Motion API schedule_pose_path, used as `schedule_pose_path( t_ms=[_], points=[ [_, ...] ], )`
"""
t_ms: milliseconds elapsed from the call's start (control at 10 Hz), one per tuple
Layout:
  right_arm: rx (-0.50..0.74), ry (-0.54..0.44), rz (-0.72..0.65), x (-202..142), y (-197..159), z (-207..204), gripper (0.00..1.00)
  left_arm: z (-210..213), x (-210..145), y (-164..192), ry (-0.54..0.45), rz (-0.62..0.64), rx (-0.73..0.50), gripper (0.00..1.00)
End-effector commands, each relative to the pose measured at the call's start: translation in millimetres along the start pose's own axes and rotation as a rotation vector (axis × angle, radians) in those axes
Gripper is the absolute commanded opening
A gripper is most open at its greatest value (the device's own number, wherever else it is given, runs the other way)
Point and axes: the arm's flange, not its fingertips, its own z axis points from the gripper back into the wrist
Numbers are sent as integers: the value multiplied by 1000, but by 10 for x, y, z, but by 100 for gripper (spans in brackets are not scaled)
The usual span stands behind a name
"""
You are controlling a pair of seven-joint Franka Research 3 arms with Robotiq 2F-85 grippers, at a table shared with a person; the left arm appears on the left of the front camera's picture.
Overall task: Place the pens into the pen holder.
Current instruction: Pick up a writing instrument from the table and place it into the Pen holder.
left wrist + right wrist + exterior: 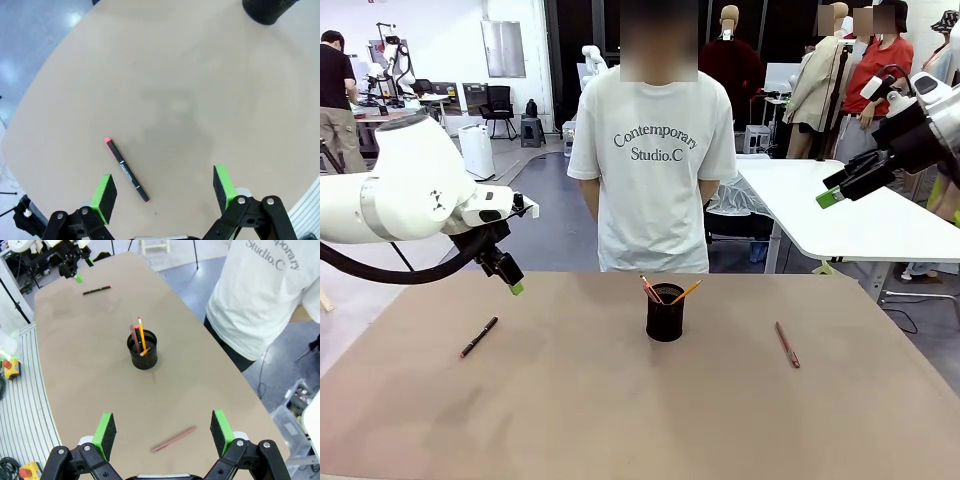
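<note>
The pen holder (665, 318), a black mesh cup, stands mid-table with a yellow pencil (686, 291) and a reddish pen (649, 289) upright in it. A black pen with a red tip (479, 337) lies flat on the left of the table. On the right lies a dark red pen (787, 344). My left gripper (512, 280) hovers open above the table behind the black pen (127, 170), which lies nearer the left pad, apart from both fingers. My right gripper (832, 195) hangs open, high off the right side; below it are the dark red pen (173, 439) and the holder (143, 354).
A person in a white T-shirt (655, 170) stands at the table's far edge, arms behind the back. A white table (850, 215) stands beyond on the right. The brown tabletop (620, 410) is bare around the holder and toward the near edge.
</note>
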Motion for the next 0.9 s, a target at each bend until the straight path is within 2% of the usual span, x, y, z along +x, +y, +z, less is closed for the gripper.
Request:
schedule_pose_path(
  t_ms=[0, 100, 400, 500, 700, 800],
  points=[
    [-4, -3, 2, 28, -7, 11, 100, 0, 2, -4, 0, -1, 0, 100],
    [-4, -3, 2, 28, -7, 11, 100, -89, -21, 87, 71, 69, 19, 100],
    [-4, -3, 2, 28, -7, 11, 100, -268, -279, 337, 148, 213, 105, 100],
    [-4, -3, 2, 28, -7, 11, 100, -309, -405, 392, 171, 271, 82, 100],
    [-4, -3, 2, 28, -7, 11, 100, -510, -522, 534, 197, 291, 73, 100],
    [-4, -3, 2, 28, -7, 11, 100, -584, -526, 641, 193, 285, 22, 100]
  ],
)
